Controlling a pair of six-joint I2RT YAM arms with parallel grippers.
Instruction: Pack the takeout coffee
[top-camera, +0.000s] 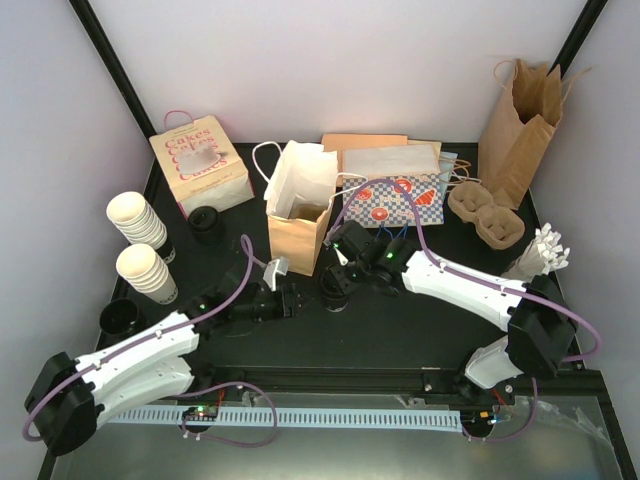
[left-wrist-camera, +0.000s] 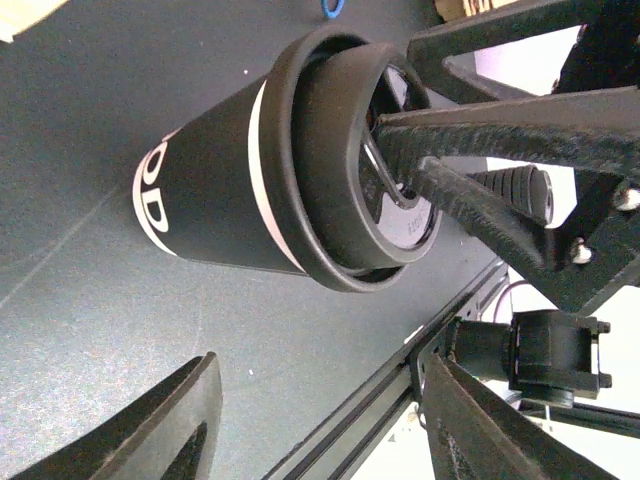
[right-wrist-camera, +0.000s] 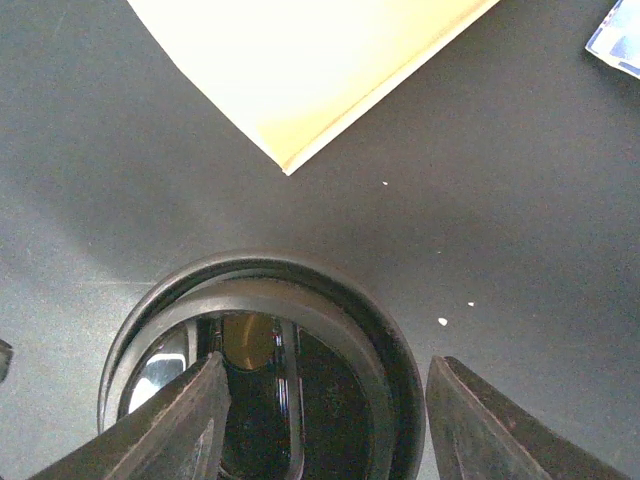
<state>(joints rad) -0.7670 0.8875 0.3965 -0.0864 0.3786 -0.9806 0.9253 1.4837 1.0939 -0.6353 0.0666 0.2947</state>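
The right gripper (right-wrist-camera: 325, 380) hangs straight over the takeout coffee (left-wrist-camera: 220, 180), one finger over the inside of its black lid (right-wrist-camera: 260, 275), the other just outside the rim — whether they actually press on it I cannot tell. The left gripper (left-wrist-camera: 320, 385) sits low over the table (left-wrist-camera: 90, 330), jaws spread and empty, the cup upright just ahead of it. Just beyond the right gripper stands an open paper bag (top-camera: 297, 235).

The cup is probably light if empty, top-heavy and sloshy if full. Its paper wall dents easily, and the plastic lid looks slick and could pop off. A gentle pinch on the body, just below the lid rim, seems best — keeping it upright.
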